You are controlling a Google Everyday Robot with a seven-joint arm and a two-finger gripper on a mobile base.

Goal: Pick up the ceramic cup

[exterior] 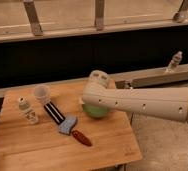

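Note:
The ceramic cup [42,93] is small, pale pinkish-white and tapered. It stands upright near the back left of the wooden table [32,145]. My white arm reaches in from the right, and its gripper [93,90] hangs at the arm's end over the green bowl [96,111]. The gripper is well to the right of the cup and apart from it. The arm hides most of the bowl.
A small white bottle with a cap [27,111] lies left of the cup. A black striped object [53,112], a blue sponge [67,125] and a red object [81,138] lie in a diagonal line mid-table. A clear bottle [174,61] stands on the back ledge.

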